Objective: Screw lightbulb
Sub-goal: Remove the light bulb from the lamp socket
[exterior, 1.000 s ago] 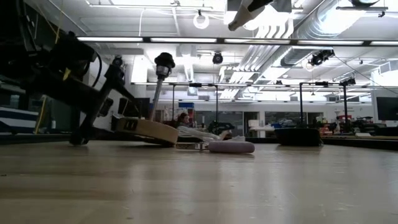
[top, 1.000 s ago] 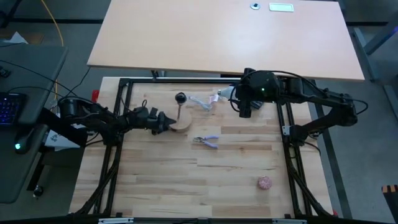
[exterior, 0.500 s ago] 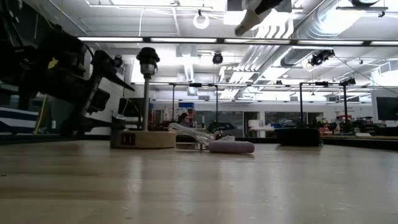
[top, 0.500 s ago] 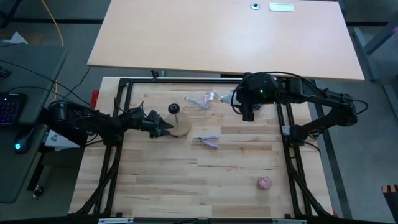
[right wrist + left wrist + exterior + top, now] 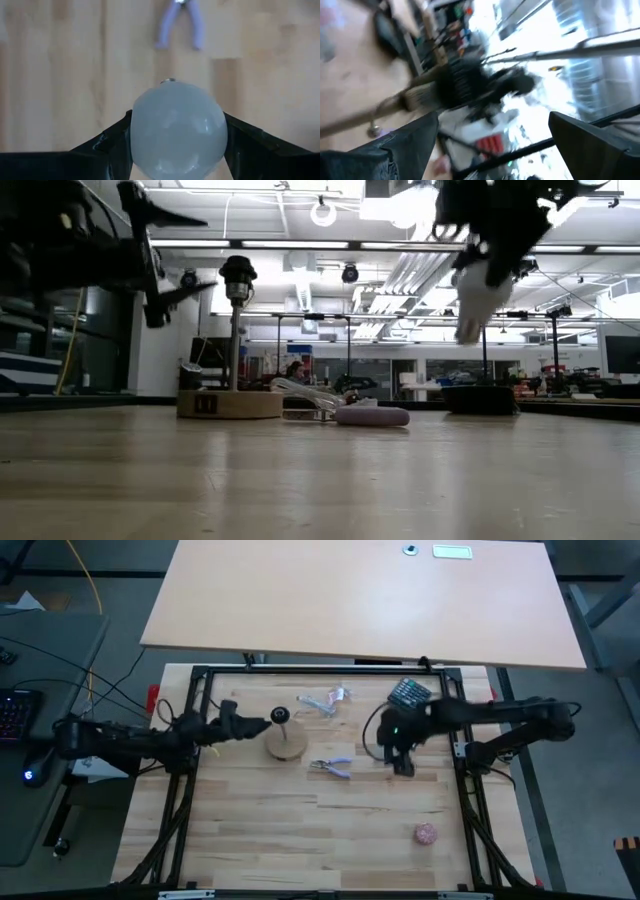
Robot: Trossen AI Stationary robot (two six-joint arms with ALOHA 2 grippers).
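The lightbulb (image 5: 175, 127) is white and frosted, with its grey screw base (image 5: 170, 80) pointing away from my right gripper (image 5: 175, 137), which is shut on it above the table right of the pliers. The wooden disc (image 5: 288, 747) lies flat on the table, and its thin stem carries the black socket (image 5: 238, 276) upright. My left gripper (image 5: 262, 724) hangs open in the air just left of the socket, touching nothing; the low view shows its spread fingers (image 5: 170, 222) at socket height and above. My right gripper pinches the bulb's round frosted head (image 5: 139, 135) between its two fingers (image 5: 112, 142), one on each side at the widest part. The fingers come from above, slanting down. The bulb hangs clear of the table, with its screw base (image 5: 466, 332) lowest.
Lilac-handled pliers (image 5: 333, 767) lie between the disc and the bulb. Crumpled clear plastic (image 5: 325, 700) sits toward the far edge, and a pinkish ball (image 5: 426, 833) lies near the front right. A black frame (image 5: 190, 760) borders the tabletop.
The wooden disc, tipped up a second ago, has settled flat with its stem upright. My left gripper has risen. My right gripper has come down and toward the near edge with the bulb, tipping to point downward.
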